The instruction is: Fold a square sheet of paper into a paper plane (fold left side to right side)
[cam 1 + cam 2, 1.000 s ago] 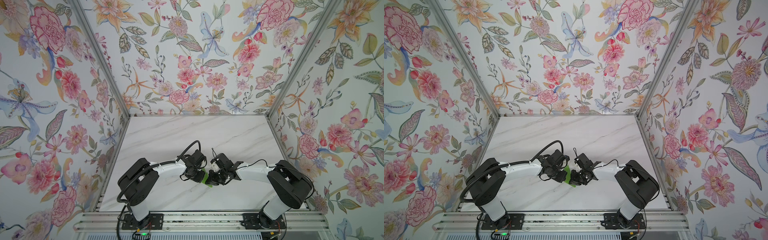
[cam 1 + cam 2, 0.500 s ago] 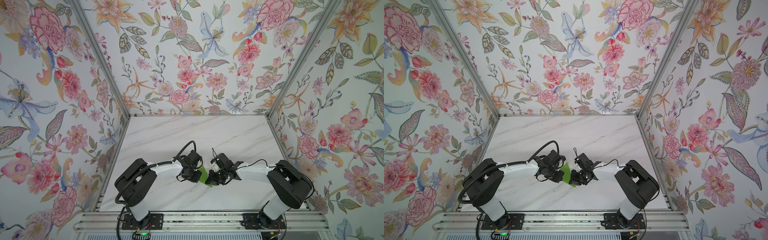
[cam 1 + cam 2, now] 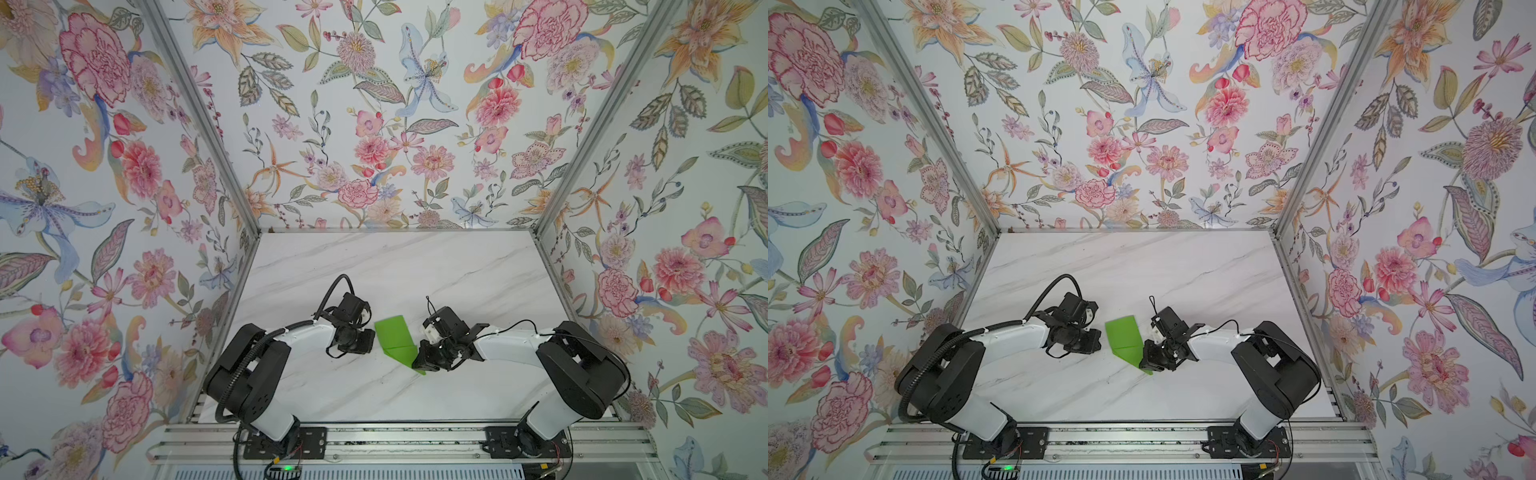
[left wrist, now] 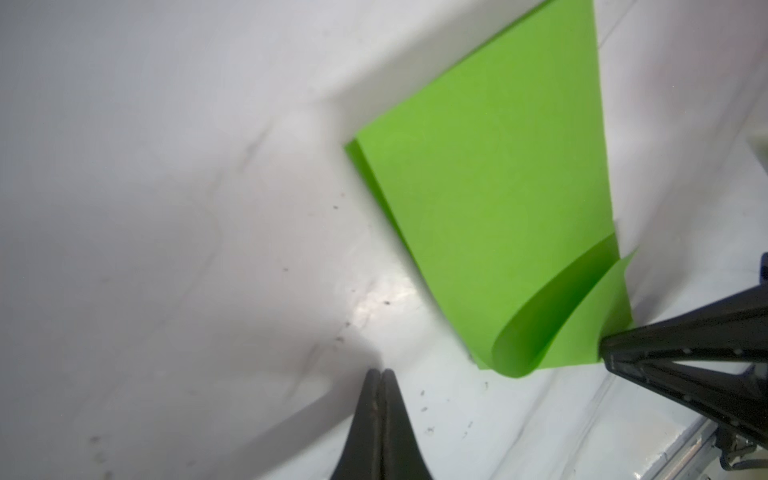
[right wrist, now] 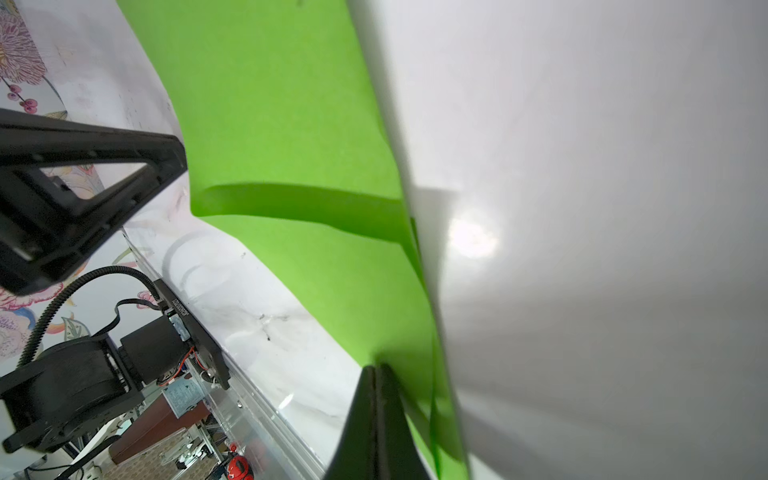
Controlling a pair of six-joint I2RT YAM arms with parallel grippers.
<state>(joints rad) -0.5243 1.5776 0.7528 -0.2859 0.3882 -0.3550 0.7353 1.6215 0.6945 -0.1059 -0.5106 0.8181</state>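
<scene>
square sheet of paper (image 3: 392, 332): lay on the marble table (image 3: 374, 270) between the two grippers, doubled over into a narrow green strip with its long edges nearly matched.
done so far: judged the left-to-right fold as laid over, though not set. Seen from the left wrist, showed one end (image 4: 552, 316) curled in a loose loop rather than pressed flat.
left to do: judged as creasing that loop down, then every nose and wing fold. Showed no dart shape yet.
left gripper (image 4: 380, 374): was fully closed and held nothing. Stood just beside the sheet, apart from it.
right gripper (image 5: 376, 368): was fully closed, with its tips set on the sheet's near end by the curled flap. Could not tell whether a layer was nipped between the jaws or only pinned down.
</scene>
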